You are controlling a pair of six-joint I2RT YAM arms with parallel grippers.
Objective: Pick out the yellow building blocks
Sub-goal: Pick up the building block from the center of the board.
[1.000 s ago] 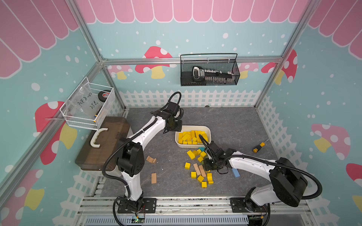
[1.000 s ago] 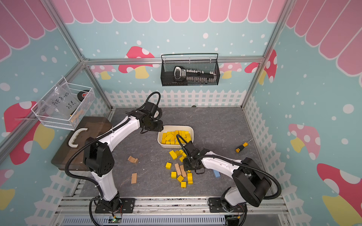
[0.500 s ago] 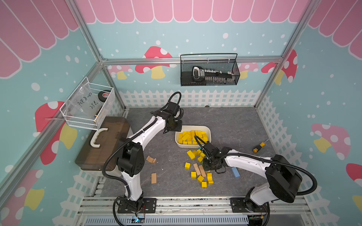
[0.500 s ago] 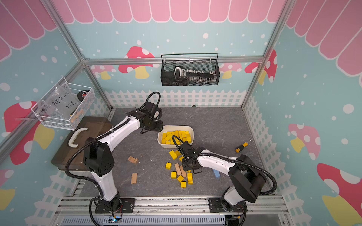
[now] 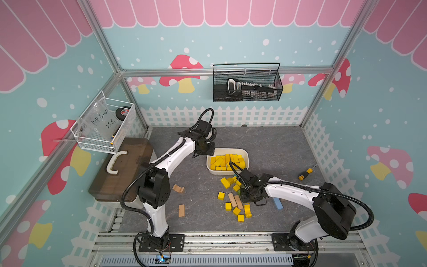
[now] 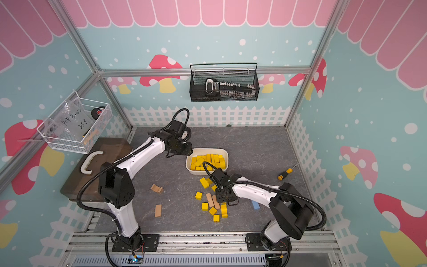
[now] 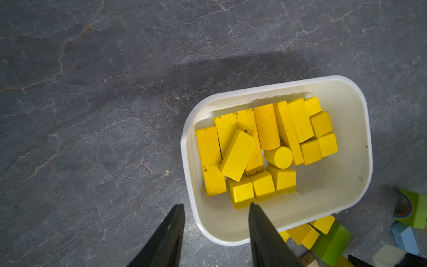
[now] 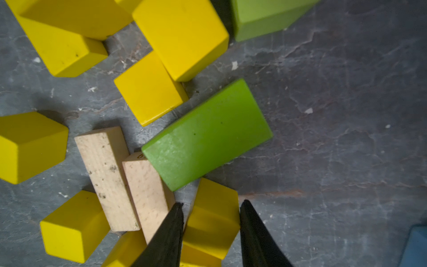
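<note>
Claw on right (image 8: 212,203) straddles one yellow block (image 8: 215,222).

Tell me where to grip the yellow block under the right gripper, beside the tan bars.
I'd grip the yellow block across its two long side faces, coming straight down. It lies flat; one side faces bare table, the other has a slim gap to a tan bar, and the green block crowds its end.

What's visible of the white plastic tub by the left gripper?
The white rectangular plastic tub has rounded corners, smooth walls and an open top. It sits upright on the grey stone-look tabletop, partly filled with yellow wooden blocks. Loose yellow blocks lie beside one long wall. The open left gripper hovers over one corner.
</note>
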